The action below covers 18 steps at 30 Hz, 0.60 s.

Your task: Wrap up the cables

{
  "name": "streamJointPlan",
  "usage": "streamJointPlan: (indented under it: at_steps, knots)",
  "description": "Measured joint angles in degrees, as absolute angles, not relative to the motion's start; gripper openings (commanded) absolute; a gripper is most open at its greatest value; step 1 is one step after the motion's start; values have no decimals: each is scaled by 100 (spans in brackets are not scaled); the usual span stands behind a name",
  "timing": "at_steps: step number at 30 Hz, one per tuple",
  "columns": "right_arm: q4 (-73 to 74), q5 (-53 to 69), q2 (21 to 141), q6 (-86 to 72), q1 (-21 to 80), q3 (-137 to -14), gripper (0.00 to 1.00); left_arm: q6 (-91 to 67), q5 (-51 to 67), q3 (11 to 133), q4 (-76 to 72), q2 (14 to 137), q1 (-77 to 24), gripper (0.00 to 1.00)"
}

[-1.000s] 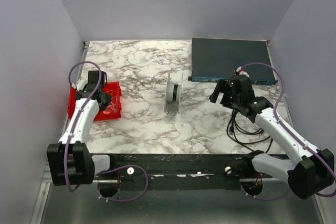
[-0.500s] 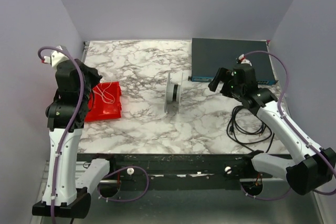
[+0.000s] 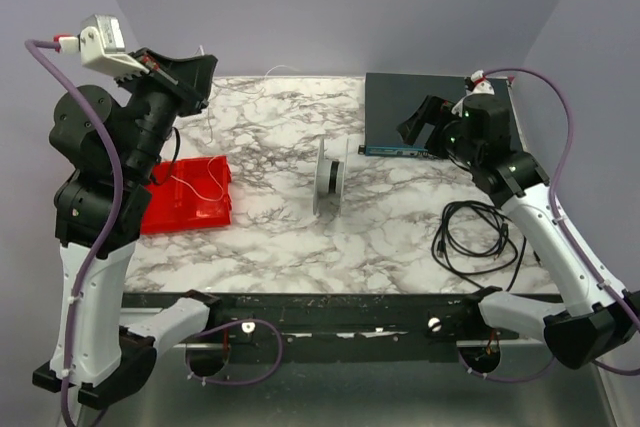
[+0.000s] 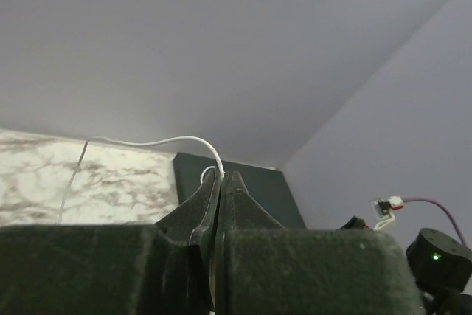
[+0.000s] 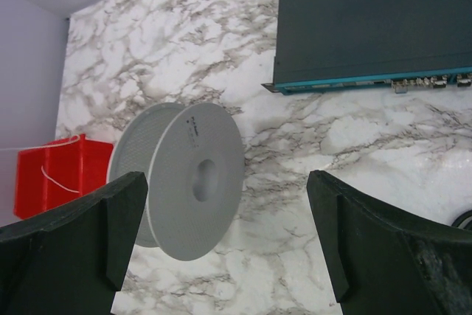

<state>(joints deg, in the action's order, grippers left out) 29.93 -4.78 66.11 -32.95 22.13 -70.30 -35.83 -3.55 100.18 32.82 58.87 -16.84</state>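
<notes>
White thin cable: pinched between the closed jaws of the left gripper. In the left wrist view it leaves the fingertips, arcs over to the left and drops toward the white-and-grey marble tabletop.

Left arm: raised high over the far left corner of the table, gripper tips pointing toward the far edge. From the top view a fine white strand hangs down from the tips. More white loops lie in the red plastic bin. I cannot tell whether the two are one continuous run.

Red bin: sits against the left edge, about midway along it.

Grey plastic spool: stands on its rim at the middle of the table, flat face toward the right edge. No cable is visible on it. Well apart from the bin.

Right gripper: jaws spread wide, nothing between them. It hovers above the table near the far right corner, just in front of the dark flat network switch. Its wrist view looks down at the spool, framed between the two fingers.

Switch: lies flat in the far right corner, port strip facing the near edge.

Black coiled cable: lies loose on the marble near the right edge, between the switch and the near edge, untouched by either gripper.
</notes>
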Motion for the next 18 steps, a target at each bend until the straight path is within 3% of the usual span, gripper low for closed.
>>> streamJointPlan:
  at_steps: [12, 18]
  knots:
    - [2978, -121, 6611, -3286, 2213, -7345, 100, -3179, 768, 12383, 3258, 7531, -2569, 0]
    - [2005, 1066, 6390, -3312, 2213, -6963, 100, -3315, 1264, 12781, 3116, 8012, -2591, 0]
